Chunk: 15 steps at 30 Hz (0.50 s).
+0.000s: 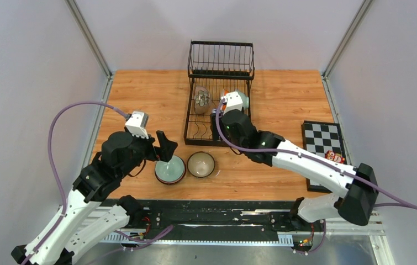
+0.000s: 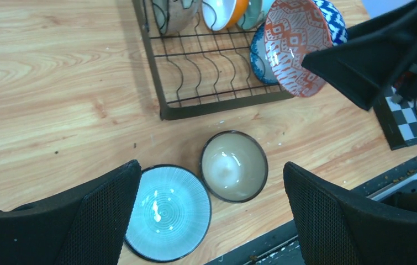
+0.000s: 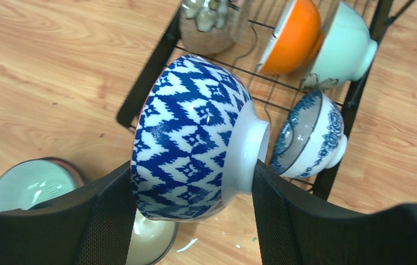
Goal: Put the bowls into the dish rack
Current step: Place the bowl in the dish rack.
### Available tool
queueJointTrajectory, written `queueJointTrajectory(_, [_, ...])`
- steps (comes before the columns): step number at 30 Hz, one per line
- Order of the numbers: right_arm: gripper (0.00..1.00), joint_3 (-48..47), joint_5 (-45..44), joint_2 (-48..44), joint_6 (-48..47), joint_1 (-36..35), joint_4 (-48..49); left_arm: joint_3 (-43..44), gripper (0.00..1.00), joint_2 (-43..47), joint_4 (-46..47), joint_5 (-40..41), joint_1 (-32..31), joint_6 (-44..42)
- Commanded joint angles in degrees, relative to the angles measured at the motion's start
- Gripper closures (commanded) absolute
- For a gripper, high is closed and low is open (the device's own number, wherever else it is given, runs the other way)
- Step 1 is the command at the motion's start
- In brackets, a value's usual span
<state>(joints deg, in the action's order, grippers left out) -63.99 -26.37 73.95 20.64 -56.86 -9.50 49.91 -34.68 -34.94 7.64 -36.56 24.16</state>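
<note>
The black wire dish rack [image 1: 218,72] stands at the table's back centre. An orange bowl [image 3: 297,36], a pale green bowl [image 3: 344,47], a blue floral bowl [image 3: 311,135] and a grey bowl [image 3: 206,22] stand on edge in its slots. My right gripper [image 3: 192,182] is shut on a blue-and-white patterned bowl [image 3: 195,138], red-patterned inside [image 2: 294,44], held tilted over the rack's near end. My left gripper [image 2: 211,171] hangs wide open above a celadon bowl [image 2: 167,212] and a beige bowl [image 2: 233,165], both upright on the table and touching neither finger.
A black-and-white checkered board [image 1: 323,138] lies at the right edge with a small red object [image 1: 336,157] on it. Bare wood lies left of the rack, and the black base rail [image 1: 217,218] runs along the near edge.
</note>
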Motion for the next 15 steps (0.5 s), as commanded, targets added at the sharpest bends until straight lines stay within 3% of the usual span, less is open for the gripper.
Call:
queueJointTrajectory(1, [0.97, -3.21, 0.34, 3.68, -0.02, 4.35, -0.75, 1.29, 0.00, 2.17, -5.15, 3.79, 0.02, -3.04])
queueJointTrajectory(15, [0.97, -7.66, 7.31, 17.37, 1.13, 13.14, -1.98, -2.69, 0.00, 2.30, -6.50, 4.50, 0.04, -4.30])
